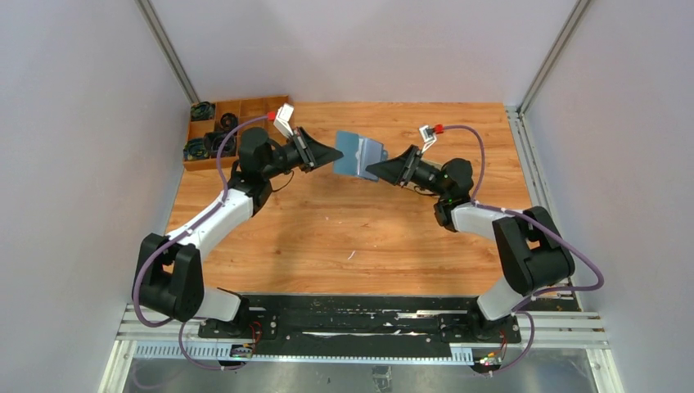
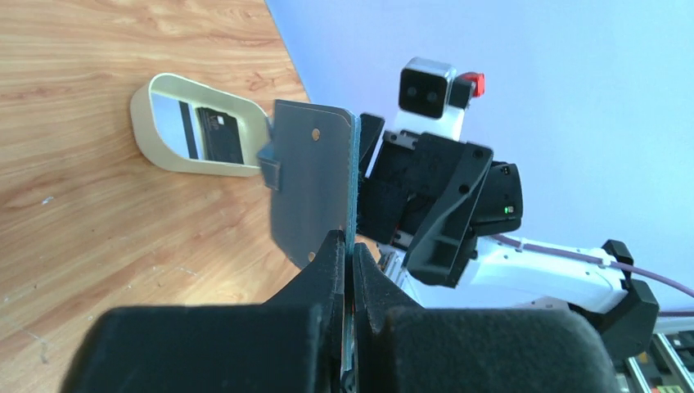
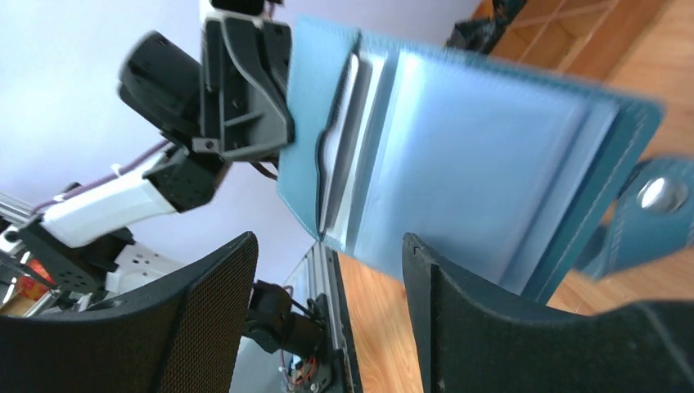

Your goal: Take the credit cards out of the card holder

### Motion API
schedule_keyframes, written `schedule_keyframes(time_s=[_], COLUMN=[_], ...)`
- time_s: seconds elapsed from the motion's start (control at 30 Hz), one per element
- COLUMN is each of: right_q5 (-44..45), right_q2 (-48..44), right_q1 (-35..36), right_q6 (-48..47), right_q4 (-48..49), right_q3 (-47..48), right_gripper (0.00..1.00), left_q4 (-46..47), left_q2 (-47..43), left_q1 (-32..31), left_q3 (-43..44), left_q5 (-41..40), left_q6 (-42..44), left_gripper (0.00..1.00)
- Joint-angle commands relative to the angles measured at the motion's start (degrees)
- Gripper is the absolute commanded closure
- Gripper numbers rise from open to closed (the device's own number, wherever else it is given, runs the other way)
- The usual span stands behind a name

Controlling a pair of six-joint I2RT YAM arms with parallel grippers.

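Your left fingers [image 2: 325, 270] are pressed together on one edge of the small teal-blue soft bifold card holder [image 1: 360, 155], and this grip carries it. Your right fingers [image 3: 211, 315] are spread wide apart and grip nothing. In the right wrist view the lower corner of the card holder sits between their tips; you cannot tell from these views whether either finger touches it.

The card holder hangs clear above the wood-grain counter [image 1: 344, 237], between the two arms at about mid-depth. It stands open with its paler blue-grey lining facing the right arm. Pale cards [image 3: 345, 139] sit in the slot on the side nearest the left fingers, only their edges showing. A teal closing strap with a round metal snap [image 3: 657, 195] hangs off the opposite edge.

Beyond the card holder, in the left wrist view, a cream oval tray [image 2: 150, 131] rests on the counter with a dark flat item [image 2: 221, 135] inside it.

At the far left corner of the counter stands a brown wooden compartment box [image 1: 258, 106]; several compartments hold dark coiled items.
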Motion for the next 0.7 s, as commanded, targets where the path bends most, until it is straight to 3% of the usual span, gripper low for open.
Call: schedule_keyframes(time_s=[0.0, 0.33, 0.67], right_q5=[-5.0, -12.2, -13.4], right_q2=[1.8, 4.9, 9.5], right_q1=[-5.5, -8.2, -3.8], right_q6=[14.8, 18.4, 17.1], right_q4=[20.5, 20.5, 16.2], right_q3=[-0.3, 6.7, 11.9], right_gripper=[0.31, 0.39, 0.43], left_q4=[0.3, 0.3, 0.3], left_q2=[0.1, -0.1, -0.2], left_q1=[0.2, 0.2, 0.2], left_q3=[2.1, 2.8, 3.7], left_q5=[2.9, 2.2, 2.9], left_q6=[-0.6, -0.4, 0.1], left_gripper=[1.00, 1.00, 1.00])
